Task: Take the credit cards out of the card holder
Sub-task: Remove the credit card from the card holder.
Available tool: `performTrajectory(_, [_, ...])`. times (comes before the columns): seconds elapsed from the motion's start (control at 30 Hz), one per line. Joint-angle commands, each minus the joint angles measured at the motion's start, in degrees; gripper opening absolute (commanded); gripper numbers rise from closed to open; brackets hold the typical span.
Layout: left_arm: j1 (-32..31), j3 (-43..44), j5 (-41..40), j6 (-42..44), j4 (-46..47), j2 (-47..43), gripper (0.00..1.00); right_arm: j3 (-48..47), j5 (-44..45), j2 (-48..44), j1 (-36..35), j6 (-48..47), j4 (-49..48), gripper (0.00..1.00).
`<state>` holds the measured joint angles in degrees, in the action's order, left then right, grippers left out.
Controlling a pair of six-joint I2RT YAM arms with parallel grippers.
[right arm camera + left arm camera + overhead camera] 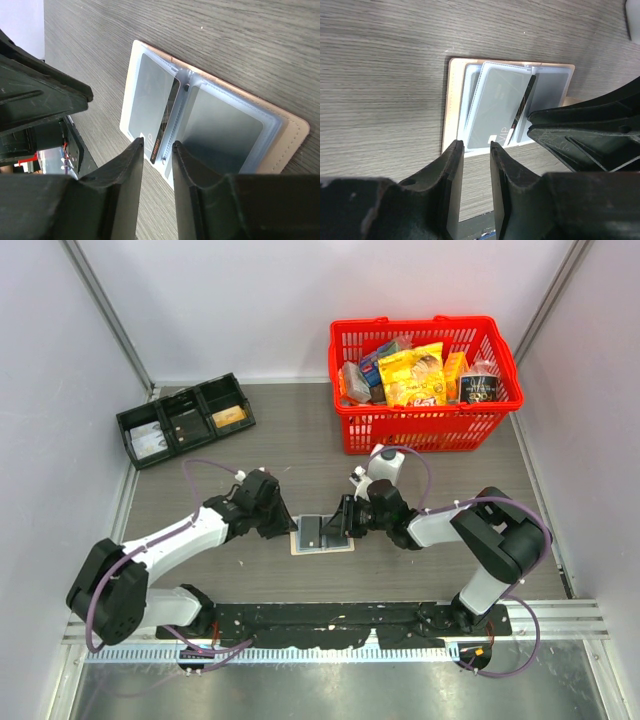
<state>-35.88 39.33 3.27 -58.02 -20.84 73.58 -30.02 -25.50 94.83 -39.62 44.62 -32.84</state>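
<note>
The card holder lies open on the table between both grippers, tan with clear sleeves. In the left wrist view its tan edge frames a grey VIP card and a black card lying flat in the sleeves. My left gripper is slightly open and empty, just off the holder's near edge. My right gripper is slightly open, its tips over the lower end of the black card at the holder's spine. Both grippers show in the top view, left and right.
A red basket full of packaged goods stands at the back right. A black three-compartment tray sits at the back left. Grey walls close in on both sides.
</note>
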Motion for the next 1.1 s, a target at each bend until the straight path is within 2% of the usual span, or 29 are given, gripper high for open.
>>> performTrajectory(0.0, [0.3, 2.1, -2.6, 1.4, -1.1, -1.9, 0.32, -1.4, 0.7, -2.5, 0.2, -0.7, 0.9, 0.37])
performTrajectory(0.17, [0.2, 2.2, 2.4, 2.0, 6.0, 2.8, 0.19, -2.1, 0.8, -2.2, 0.2, -0.8, 1.1, 0.46])
performTrajectory(0.4, [0.3, 3.8, 2.4, 3.8, 7.5, 10.7, 0.01, -2.6, 1.0, -1.4, 0.2, -0.6, 0.7, 0.52])
performTrajectory(0.53, [0.3, 2.7, 2.4, 3.4, 6.8, 12.7, 0.0, -3.1, 0.9, -0.7, 0.1, -0.2, 0.5, 0.52])
performTrajectory(0.77, [0.3, -2.1, 0.2, 2.1, 5.9, 10.9, 0.0, -3.6, 0.6, 0.4, -0.5, -0.1, 0.4, 0.5])
performTrajectory(1.07, [0.2, -6.0, 2.2, 0.4, 8.7, 12.0, 0.0, -4.3, 0.5, 2.4, -1.1, 0.6, 0.2, 0.35])
